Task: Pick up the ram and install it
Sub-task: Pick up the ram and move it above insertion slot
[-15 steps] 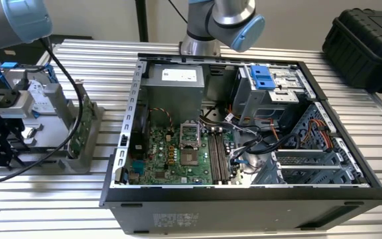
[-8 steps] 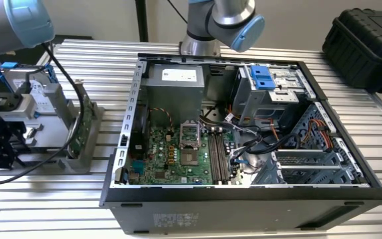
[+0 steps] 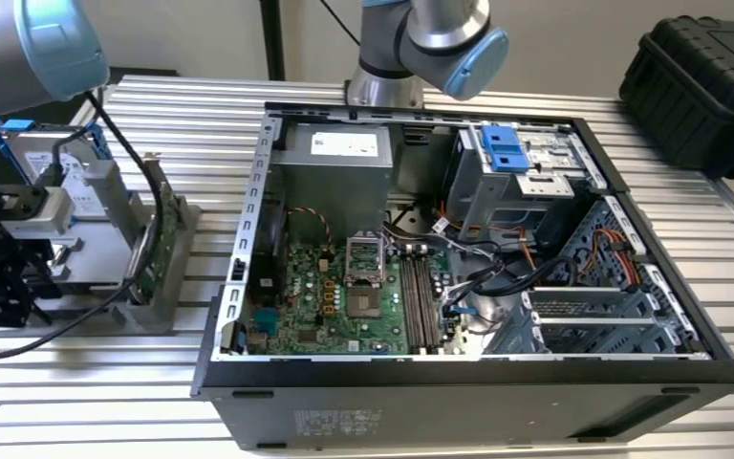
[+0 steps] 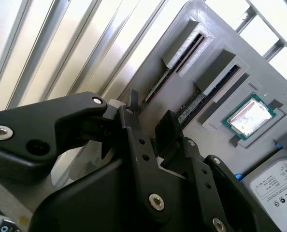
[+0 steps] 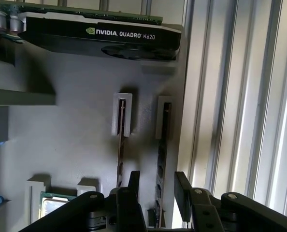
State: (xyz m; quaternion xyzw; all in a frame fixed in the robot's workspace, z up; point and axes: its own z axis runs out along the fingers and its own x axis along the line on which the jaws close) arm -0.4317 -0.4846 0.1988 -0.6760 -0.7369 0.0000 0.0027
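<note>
I had the pincer [image 5: 158, 186] spread over the holder [image 5: 71, 125], a neighbouring stick [image 5: 120, 154] just beside one finger. In the case [image 3: 469, 378], the slots [image 3: 420, 296] lay open above; cables [image 3: 495, 279] crowded them on the exterior view's right.

Ram [image 5: 161, 162]: thin, dark stick, seen edge-on in the first wrist view. It stands upright on its long edge in the outermost slot of the grey holder [image 5: 76, 121], seated, not tilted.

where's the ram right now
In the first wrist view the ram stands on edge in the gray holder, in its slot nearest the ribbed table, just ahead of the open gripper.
</note>
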